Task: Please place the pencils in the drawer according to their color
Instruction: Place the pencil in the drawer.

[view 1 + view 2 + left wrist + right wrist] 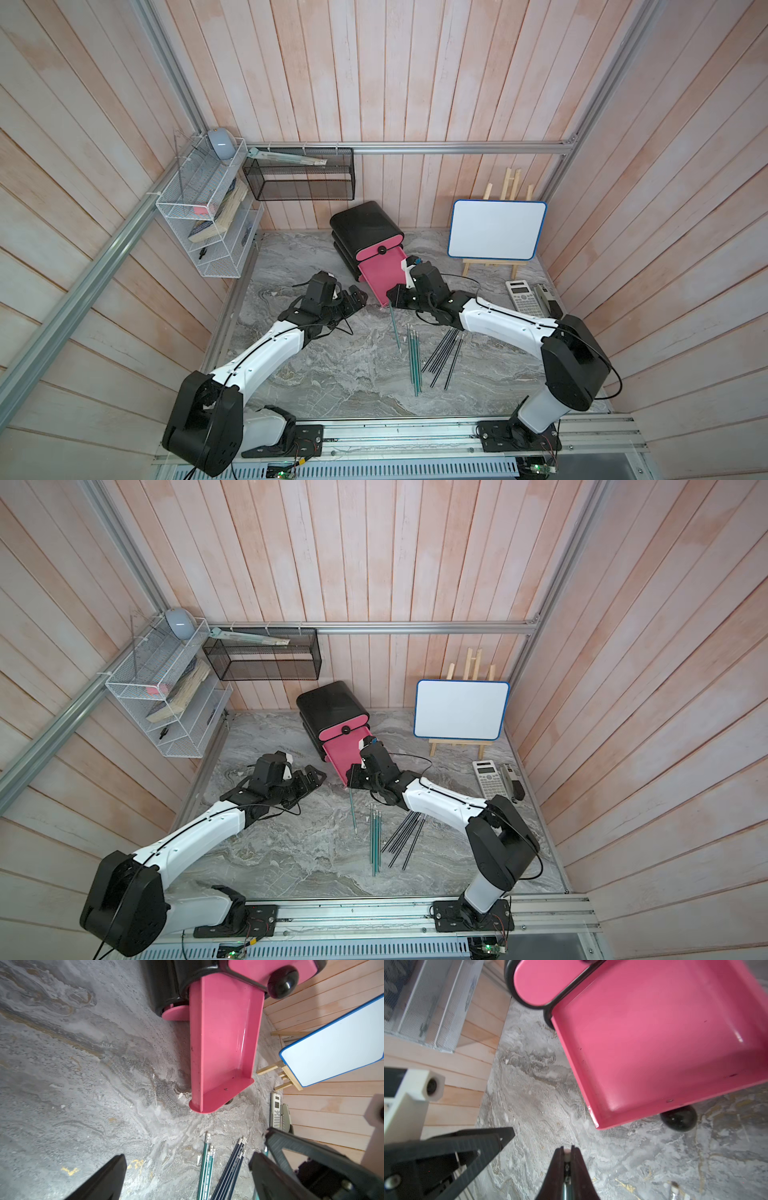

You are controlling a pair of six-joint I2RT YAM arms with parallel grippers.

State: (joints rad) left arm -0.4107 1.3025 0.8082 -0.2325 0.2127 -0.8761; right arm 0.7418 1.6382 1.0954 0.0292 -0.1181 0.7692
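Small pale print is seen on the green pencils (205, 1167) that are laid on the table (324, 374), but it is too small to be read. The keys of the calculator (521, 297) by the table's right edge cannot be read either. The right arm is stretched from the front right corner toward the middle of the table, and it is bent at the elbow. The right gripper (567, 1150) is pinched tight on a single green pencil (395, 328) at its eraser end, right by the front end of the middle drawer (380, 276). This pencil is hung slanting down, and it cannot be told if its tip is touching the table. The left arm is reached out from the front left corner. The left gripper (357, 298) is held with its jaws wide, just beside the left side of that drawer. The drawer is pulled out of the black cabinet (361, 224), which is stood at the back edge. The black pencils (440, 352) are laid beside the green ones near the middle of the table.
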